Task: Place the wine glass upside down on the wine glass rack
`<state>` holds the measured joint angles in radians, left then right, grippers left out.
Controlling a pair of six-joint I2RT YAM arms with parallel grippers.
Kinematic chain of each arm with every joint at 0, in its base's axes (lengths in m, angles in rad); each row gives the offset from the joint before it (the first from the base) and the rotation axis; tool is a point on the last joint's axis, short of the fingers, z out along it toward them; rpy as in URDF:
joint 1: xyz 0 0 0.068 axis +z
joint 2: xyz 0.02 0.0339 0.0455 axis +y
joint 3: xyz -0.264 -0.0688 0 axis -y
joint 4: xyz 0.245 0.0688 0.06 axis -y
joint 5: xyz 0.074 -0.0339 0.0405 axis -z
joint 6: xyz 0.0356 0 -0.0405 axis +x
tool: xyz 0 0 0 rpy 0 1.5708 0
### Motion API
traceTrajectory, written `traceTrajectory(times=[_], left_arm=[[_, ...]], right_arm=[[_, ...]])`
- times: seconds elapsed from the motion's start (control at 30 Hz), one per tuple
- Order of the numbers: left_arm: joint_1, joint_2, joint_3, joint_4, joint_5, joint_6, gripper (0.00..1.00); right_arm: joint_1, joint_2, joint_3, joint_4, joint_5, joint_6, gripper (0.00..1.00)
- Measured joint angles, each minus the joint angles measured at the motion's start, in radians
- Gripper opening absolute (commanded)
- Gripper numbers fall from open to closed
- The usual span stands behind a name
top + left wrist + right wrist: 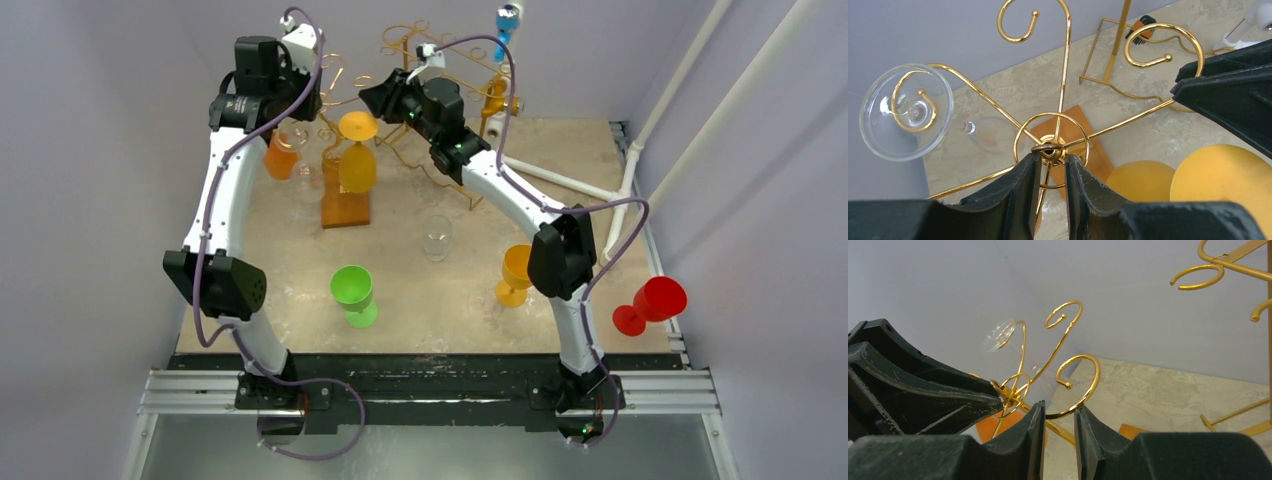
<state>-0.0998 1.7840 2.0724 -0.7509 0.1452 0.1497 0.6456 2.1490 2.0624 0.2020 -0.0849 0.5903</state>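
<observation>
Top external view: the yellow wine glass [357, 165] hangs upside down in the upper centre of the frame. Its foot is uppermost among the arms of the wine glass rack [345, 207], and its bowl is just above the rack's wooden base. Which hook bears it cannot be told.

Left wrist view: the left gripper [1053, 156] has its fingers set narrowly apart, with the rack's central hub at their tips. Whether they clamp the hub cannot be told.

Right wrist view: the right gripper [1059, 407] is slightly open, and a gold hook crosses the gap at its tips.

A clear glass [906, 111] hangs by its foot at the left of the left wrist view. On the table [420, 310] stand a green glass [352, 290] and an amber glass [515, 272]. A red glass [655, 302] stands upright at the table's right edge.
</observation>
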Motion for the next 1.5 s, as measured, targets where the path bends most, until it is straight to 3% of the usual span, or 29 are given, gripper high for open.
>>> traceTrajectory(times=[0.53,0.77,1.03,1.23,1.5], left_arm=[[0.013,0.051,0.064,-0.008,-0.015,0.002,0.26],[0.011,0.052,0.064,-0.004,-0.014,0.003,0.25],[0.011,0.052,0.064,-0.004,-0.013,0.011,0.22],[0.011,0.052,0.064,-0.004,-0.011,0.016,0.22],[0.011,0.052,0.061,0.002,-0.011,0.027,0.21]], right_arm=[[0.08,-0.102,-0.175,-0.04,-0.045,0.01,0.05],[0.084,-0.106,-0.222,-0.089,-0.057,-0.002,0.29],[0.049,-0.152,-0.225,-0.113,-0.039,-0.047,0.45],[-0.007,-0.217,-0.232,-0.103,-0.037,-0.06,0.63],[-0.018,-0.147,-0.074,-0.117,-0.036,-0.065,0.7]])
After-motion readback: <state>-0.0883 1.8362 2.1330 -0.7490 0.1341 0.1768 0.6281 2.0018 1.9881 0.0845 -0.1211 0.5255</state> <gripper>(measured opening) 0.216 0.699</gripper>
